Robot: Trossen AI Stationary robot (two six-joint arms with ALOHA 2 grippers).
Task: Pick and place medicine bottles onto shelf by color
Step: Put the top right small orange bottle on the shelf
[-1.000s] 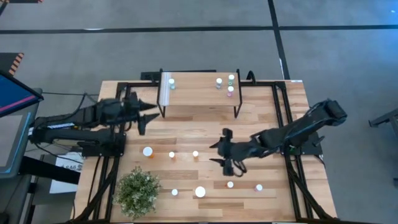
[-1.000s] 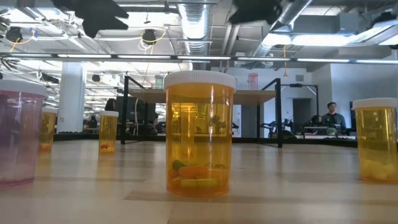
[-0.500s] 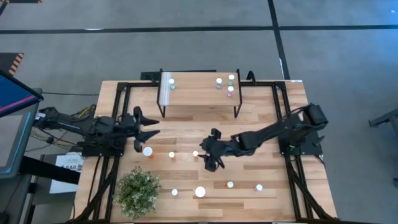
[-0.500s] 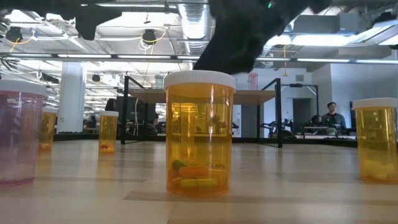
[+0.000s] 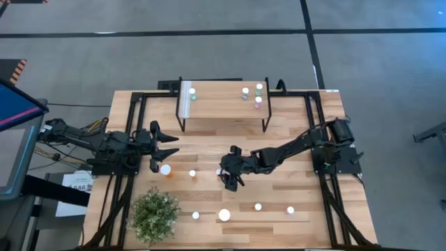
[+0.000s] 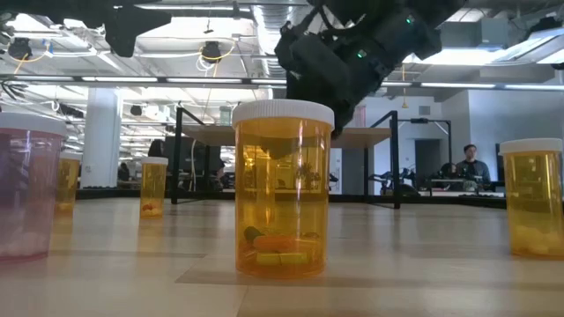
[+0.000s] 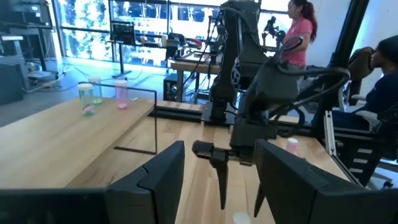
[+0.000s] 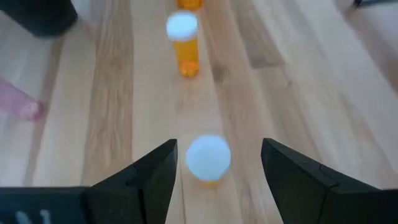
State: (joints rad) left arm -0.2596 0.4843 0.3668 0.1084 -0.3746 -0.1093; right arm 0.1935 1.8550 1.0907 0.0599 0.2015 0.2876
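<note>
Pink bottle (image 6: 25,187) cut off by low view's edge. Orange bottle (image 8: 185,38) blurred in right wrist view. Shelf bottles (image 5: 251,93) too small to tell contents. Right gripper (image 6: 352,62) partly cropped above.

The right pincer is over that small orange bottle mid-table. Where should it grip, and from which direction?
Come straight down and close on the small orange bottle just under its white cap, on the round body. It stands upright with its cap up, apart from the next orange bottle, and the right pincer is open, with a finger on either side of it, so a top-down pinch looks simplest.
</note>
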